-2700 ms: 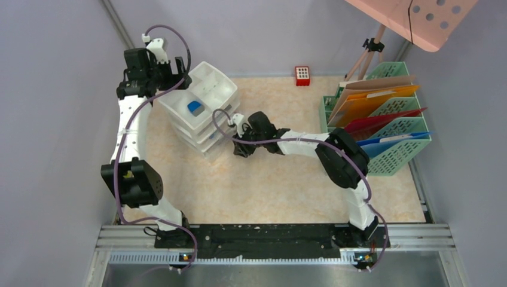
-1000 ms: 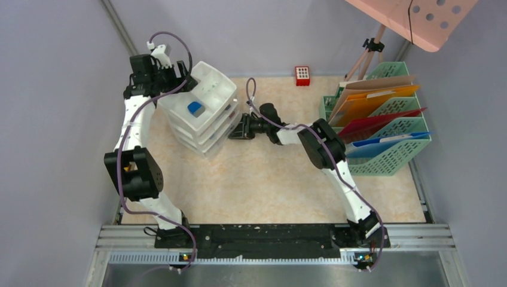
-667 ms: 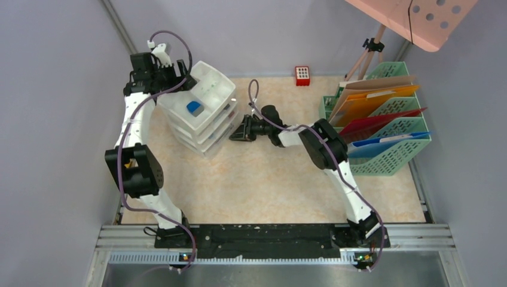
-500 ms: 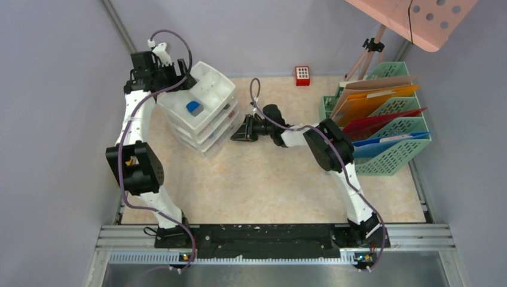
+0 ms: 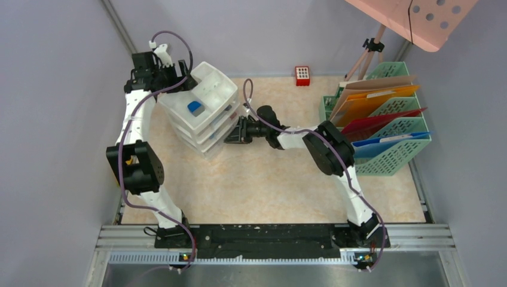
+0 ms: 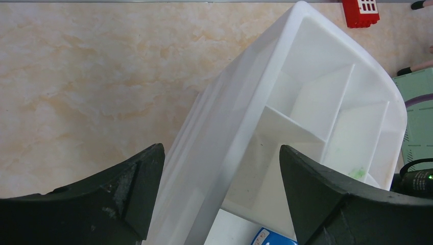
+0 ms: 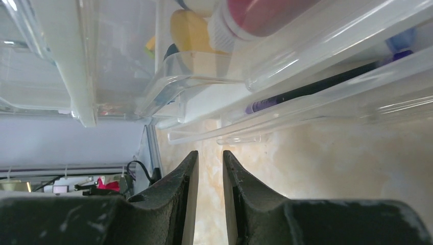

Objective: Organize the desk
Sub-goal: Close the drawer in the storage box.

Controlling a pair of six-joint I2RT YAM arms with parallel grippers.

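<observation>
The desk (image 5: 269, 179) is a beige marbled top. A white drawer unit (image 5: 206, 119) stands at its back left, with a divided top tray (image 6: 306, 102) holding a blue item (image 5: 194, 107). My left gripper (image 5: 179, 76) is open, its jaws astride the tray's near rim (image 6: 220, 153), touching nothing. My right gripper (image 5: 232, 134) is low on the desk at the unit's clear drawer fronts (image 7: 178, 87). Its fingers (image 7: 210, 155) stand a narrow slit apart and hold nothing. The drawers hold a yellow item (image 7: 191, 30), a red tube (image 7: 255, 13) and a purple pen (image 7: 306, 89).
A small red block (image 5: 302, 75) sits at the back wall. A green mesh file rack (image 5: 391, 143) with coloured folders fills the right side. A pink board with holes (image 5: 412, 18) on a stand hangs over the back right. Grey walls enclose the desk.
My right gripper has turned level, risen from the desk beside the unit's lower corner, and moved left up against the drawer fronts. The left arm has shifted slightly at the tray.
</observation>
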